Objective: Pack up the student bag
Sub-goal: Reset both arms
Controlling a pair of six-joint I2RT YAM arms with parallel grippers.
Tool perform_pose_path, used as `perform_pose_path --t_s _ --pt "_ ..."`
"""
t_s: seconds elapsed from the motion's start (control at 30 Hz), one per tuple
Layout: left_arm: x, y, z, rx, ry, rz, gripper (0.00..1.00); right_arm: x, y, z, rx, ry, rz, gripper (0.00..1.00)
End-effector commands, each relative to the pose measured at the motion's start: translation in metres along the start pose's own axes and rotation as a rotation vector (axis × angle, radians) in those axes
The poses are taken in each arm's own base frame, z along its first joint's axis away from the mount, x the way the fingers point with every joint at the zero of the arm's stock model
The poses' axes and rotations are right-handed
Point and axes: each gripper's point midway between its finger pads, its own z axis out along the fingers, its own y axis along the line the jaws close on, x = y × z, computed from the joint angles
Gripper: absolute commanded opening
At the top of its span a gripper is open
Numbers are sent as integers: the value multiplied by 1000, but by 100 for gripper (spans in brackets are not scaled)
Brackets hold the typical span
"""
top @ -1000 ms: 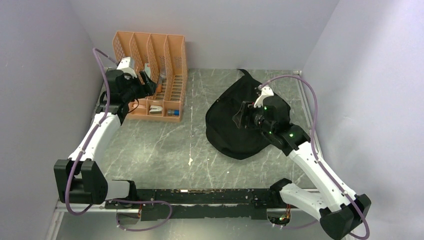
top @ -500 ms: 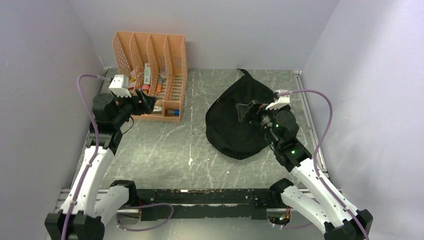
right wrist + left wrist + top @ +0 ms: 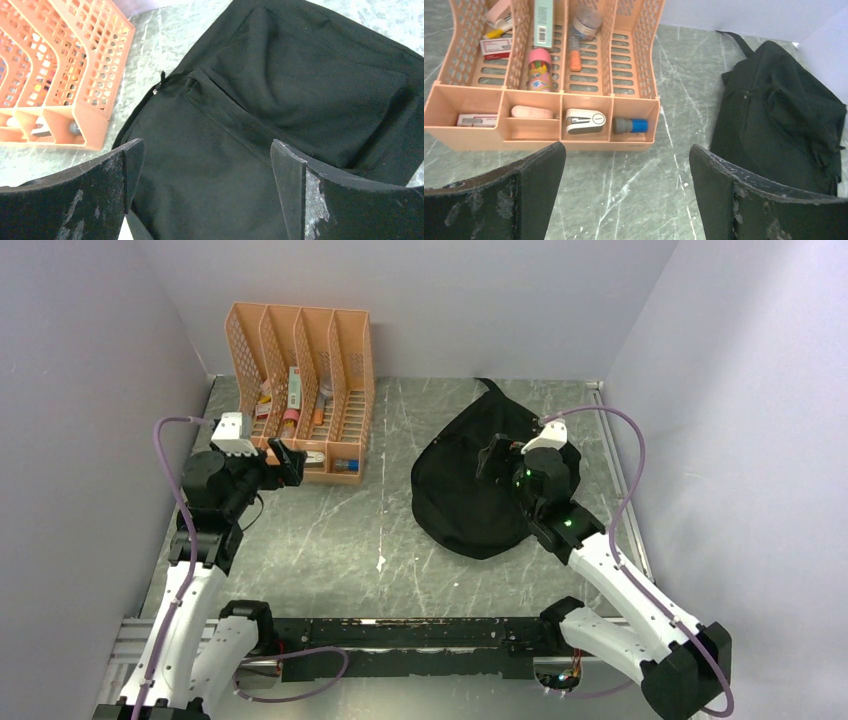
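From above, the student bag lay at 3 o'clock beneath your right gripper; your left gripper faced the orange organiser at 10 o'clock. Left wrist: jaws were spread and empty, organiser ahead. Right wrist: jaws were spread above the bag, so packing looked unstarted; next you likely needed its zip opened.

Even, diffuse overhead light; soft shadows; all views sharp; black fabric swallows detail; no glare.
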Motion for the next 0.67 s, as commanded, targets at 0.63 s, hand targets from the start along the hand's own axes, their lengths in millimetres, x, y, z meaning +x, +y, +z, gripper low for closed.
perform_pose_path --t_s 0.63 --pt "2 15 -5 -104 -4 18 97 -18 -28 -8 124 -105 -11 100"
